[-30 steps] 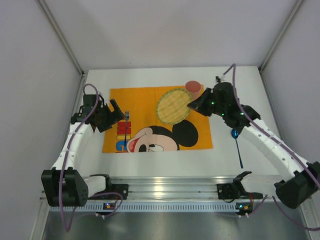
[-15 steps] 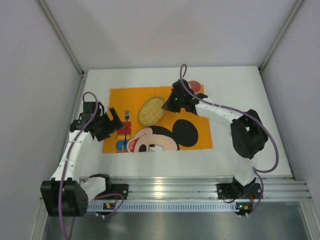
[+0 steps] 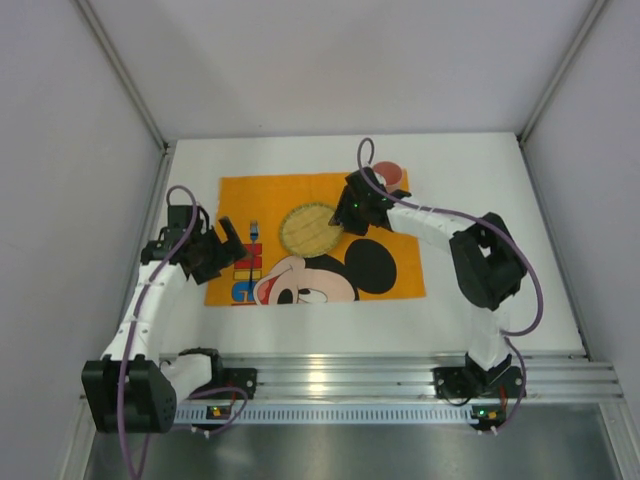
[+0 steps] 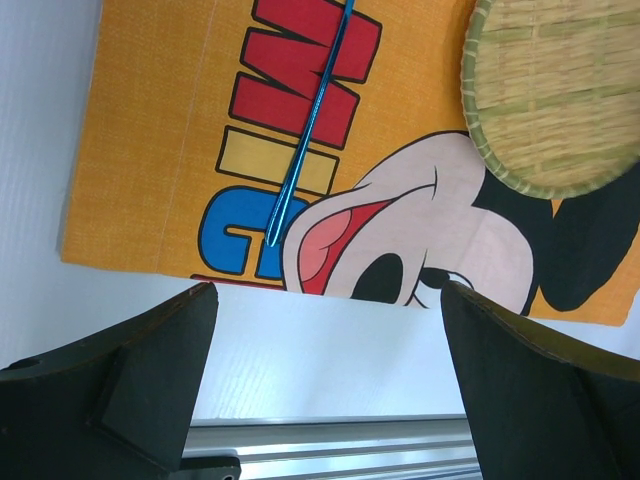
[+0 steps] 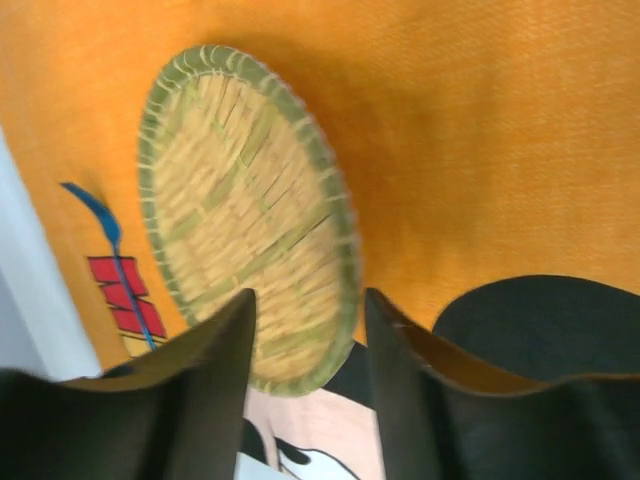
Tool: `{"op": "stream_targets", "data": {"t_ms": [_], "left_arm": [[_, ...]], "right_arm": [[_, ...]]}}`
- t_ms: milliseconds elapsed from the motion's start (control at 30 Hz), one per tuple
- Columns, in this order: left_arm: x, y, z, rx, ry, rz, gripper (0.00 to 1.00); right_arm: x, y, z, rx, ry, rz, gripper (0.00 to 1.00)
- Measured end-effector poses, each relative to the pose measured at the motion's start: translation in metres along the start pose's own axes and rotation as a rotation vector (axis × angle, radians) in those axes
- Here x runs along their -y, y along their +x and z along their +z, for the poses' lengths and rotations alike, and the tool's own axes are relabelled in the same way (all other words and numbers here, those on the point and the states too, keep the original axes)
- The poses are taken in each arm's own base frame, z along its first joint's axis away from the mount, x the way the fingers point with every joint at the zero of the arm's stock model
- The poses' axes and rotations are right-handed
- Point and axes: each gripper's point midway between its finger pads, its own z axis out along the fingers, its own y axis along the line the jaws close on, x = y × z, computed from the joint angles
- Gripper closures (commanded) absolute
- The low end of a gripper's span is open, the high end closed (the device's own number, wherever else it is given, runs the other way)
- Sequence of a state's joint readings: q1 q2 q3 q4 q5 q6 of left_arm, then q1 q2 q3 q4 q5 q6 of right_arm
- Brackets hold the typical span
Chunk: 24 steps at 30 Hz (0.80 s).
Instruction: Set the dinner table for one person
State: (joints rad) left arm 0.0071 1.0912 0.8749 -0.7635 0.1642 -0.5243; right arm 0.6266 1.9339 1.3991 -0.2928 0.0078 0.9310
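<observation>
Two arms in view, only the right one busy. The step in hand looks like setting the round woven straw plate on the orange cartoon-mouse cloth. The cloth lies flat on the large plain white rectangular desk, which fills the floor of the top view and runs out bare past every edge of the cloth. The plate sits on the far middle of the cloth, above the mouse face. A thin blue metal fork lies near the plate's left side on the coloured letters, not touching it. A small red round item shows at the cloth's far right corner, half hidden behind the right arm; I cannot tell what it is. That arm is folded high at the elbow to the right of the cloth, forearm reaching left across it, wrist dipped at the plate's right rim. The right fingers are part-way apart with the rim in the gap, and no pinch on it shows. The next move probably calls for those fingers to rise straight off the rim without dragging the plate, then go for whatever piece is missing. The left arm bows along the cloth's left edge. The left fingers are spread wide and empty, hovering over the cloth's near-left part and aimed at the fork.
</observation>
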Motion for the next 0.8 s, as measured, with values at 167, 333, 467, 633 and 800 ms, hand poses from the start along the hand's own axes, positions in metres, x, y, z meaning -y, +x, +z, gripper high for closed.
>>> {"op": "stream_targets", "data": {"t_ms": [167,333,467,633,800], "left_arm": [[-0.001,0.001,0.003,-0.012,-0.003,-0.002,0.01],[-0.001,0.002,0.007,-0.021,-0.006,-0.004,0.01],[-0.001,0.003,0.011,-0.022,0.003,-0.003,0.01],[-0.002,0.008,0.019,-0.032,0.018,-0.008,0.01],[-0.003,0.015,0.032,-0.059,0.028,-0.029,0.01]], "right_arm": [[0.025,0.004,-0.003,-0.018,0.099,-0.035,0.23],[0.044,-0.013,-0.048,0.026,0.171,-0.086,0.20],[0.088,-0.060,-0.131,0.153,0.192,-0.043,0.20],[0.194,-0.091,-0.189,0.264,0.397,0.083,0.22],[0.285,-0.028,-0.185,0.062,0.598,0.184,0.31]]}}
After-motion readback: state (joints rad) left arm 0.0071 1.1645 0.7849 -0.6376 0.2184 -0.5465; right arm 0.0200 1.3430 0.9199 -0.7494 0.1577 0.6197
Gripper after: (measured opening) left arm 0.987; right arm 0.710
